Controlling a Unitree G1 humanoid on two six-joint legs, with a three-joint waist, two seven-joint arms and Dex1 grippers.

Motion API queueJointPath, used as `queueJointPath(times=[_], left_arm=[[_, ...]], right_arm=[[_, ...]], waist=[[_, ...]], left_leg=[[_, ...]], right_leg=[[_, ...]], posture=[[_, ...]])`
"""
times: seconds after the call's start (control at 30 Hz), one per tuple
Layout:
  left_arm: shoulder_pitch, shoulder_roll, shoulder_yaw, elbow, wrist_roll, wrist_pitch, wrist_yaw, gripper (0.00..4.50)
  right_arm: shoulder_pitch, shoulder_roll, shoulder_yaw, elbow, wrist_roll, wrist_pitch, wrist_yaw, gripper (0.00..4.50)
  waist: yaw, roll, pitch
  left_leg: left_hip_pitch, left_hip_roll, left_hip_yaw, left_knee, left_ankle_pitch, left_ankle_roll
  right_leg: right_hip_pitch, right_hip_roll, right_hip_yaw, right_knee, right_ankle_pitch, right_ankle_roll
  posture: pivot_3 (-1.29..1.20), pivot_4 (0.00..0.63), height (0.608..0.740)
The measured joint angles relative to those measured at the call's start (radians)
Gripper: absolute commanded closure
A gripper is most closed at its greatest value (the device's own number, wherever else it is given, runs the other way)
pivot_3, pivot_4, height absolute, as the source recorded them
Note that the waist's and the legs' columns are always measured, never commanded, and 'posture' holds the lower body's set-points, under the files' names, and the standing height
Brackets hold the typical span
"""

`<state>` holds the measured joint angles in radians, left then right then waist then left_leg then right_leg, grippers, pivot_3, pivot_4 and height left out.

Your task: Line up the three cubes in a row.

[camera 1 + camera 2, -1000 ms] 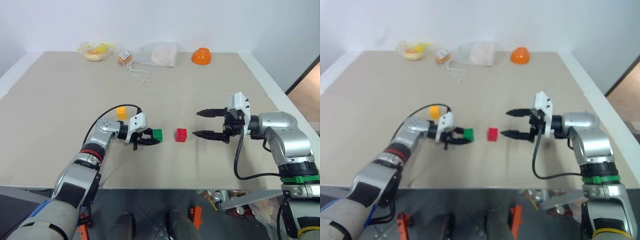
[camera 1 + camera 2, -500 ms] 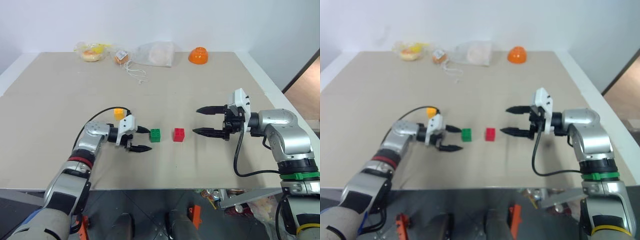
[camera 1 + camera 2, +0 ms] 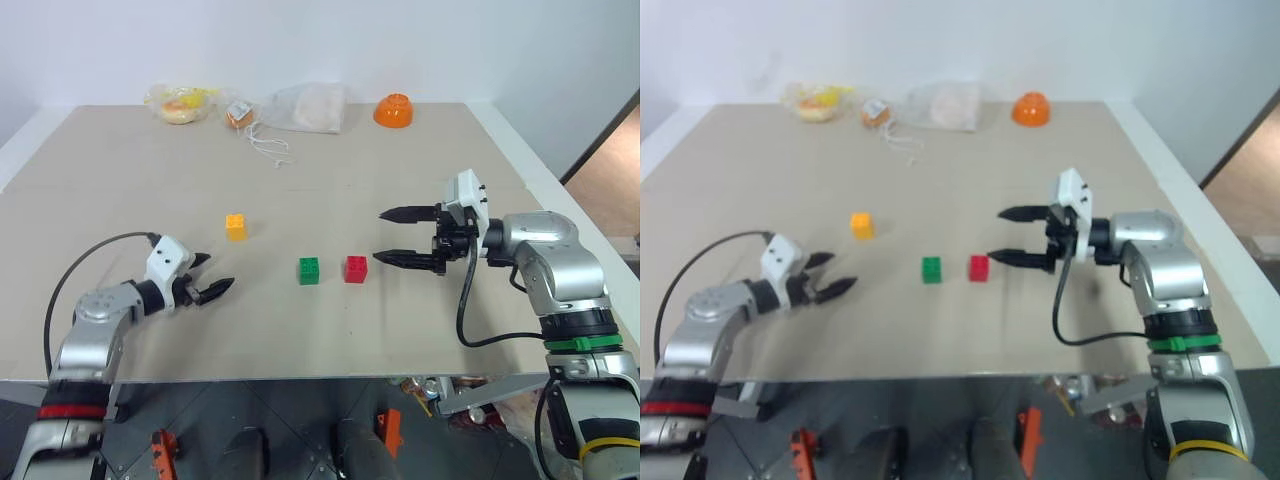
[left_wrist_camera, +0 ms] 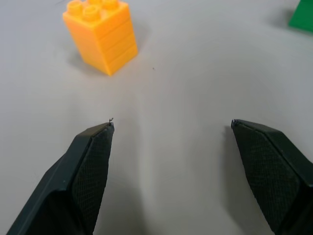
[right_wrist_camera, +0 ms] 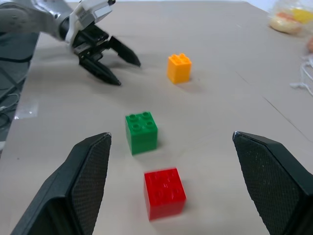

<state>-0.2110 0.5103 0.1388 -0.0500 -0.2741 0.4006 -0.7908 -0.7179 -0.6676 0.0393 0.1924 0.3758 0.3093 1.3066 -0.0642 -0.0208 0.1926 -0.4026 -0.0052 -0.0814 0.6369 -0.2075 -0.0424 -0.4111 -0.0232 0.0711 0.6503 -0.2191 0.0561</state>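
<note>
Three studded blocks on your beige tabletop point(image 3: 420, 150); both grippers empty.
Your landmark is the green plastic block point(image 3: 309, 270): the red plastic block point(image 3: 356, 269) sits just right of it; the yellow-orange plastic block point(image 3: 236, 227) lies left and further back; the left gripper point(image 3: 209, 279) hangs spread well to its left; the right gripper point(image 3: 391, 236) gapes beyond the red one.
</note>
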Motion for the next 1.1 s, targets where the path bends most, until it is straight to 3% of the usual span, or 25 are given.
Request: queueJointPath(times=[0.07,0.17,0.4,0.67,0.9,1.1], left_arm=[[0.048,-0.055,-0.004,-0.161,-0.052,0.131,0.085,0.52],[0.038,-0.100,0.000,-0.219,-0.058,0.216,0.193,0.52],[-0.159,-0.208,0.018,-0.097,0.062,0.286,0.543,0.52],[-0.178,-0.251,-0.064,-0.016,0.105,0.284,0.586,0.52],[-0.285,-0.258,-0.063,0.124,0.119,0.268,0.596,0.52],[-0.362,-0.294,-0.062,0.240,0.134,0.216,0.633,0.52]], right_arm=[[-0.023,0.018,0.004,0.000,0.000,-0.006,0.001,0.40],[-0.044,0.029,0.010,0.007,-0.002,-0.014,0.002,0.40],[-0.048,0.039,0.028,0.060,-0.023,-0.042,0.006,0.40],[-0.045,0.022,0.022,0.062,-0.022,-0.044,0.002,0.40],[-0.041,0.011,0.007,0.045,-0.015,-0.036,-0.005,0.40],[-0.049,0.068,0.007,0.049,-0.029,-0.049,-0.080,0.40]], waist=[[0.010,0.000,0.000],[0.018,0.000,0.000],[0.019,0.000,0.000],[0.019,0.000,0.000],[0.019,0.000,0.000],[0.019,0.000,0.000]], left_leg=[[0.000,0.000,0.000,0.000,0.000,0.000],[0.002,0.001,0.000,0.001,0.002,0.000],[0.002,0.001,0.002,0.001,0.006,0.000],[0.001,0.001,0.002,-0.001,0.006,0.000],[0.001,0.000,0.003,-0.001,0.007,-0.001],[0.001,0.000,0.003,-0.001,0.007,-0.002]], right_leg=[[0.001,0.001,-0.001,0.000,0.000,0.000],[0.002,0.003,-0.002,0.000,0.001,-0.001],[0.004,0.004,-0.002,-0.001,0.004,-0.001],[0.003,0.003,-0.002,-0.002,0.004,-0.001],[0.003,0.003,-0.002,-0.002,0.005,0.000],[0.003,0.003,-0.002,-0.002,0.006,0.000]], posture=[[0.00,0.150,0.740],[0.00,0.150,0.740],[0.00,0.150,0.740],[0.00,0.150,0.740],[0.00,0.150,0.740],[0.00,0.150,0.740]])
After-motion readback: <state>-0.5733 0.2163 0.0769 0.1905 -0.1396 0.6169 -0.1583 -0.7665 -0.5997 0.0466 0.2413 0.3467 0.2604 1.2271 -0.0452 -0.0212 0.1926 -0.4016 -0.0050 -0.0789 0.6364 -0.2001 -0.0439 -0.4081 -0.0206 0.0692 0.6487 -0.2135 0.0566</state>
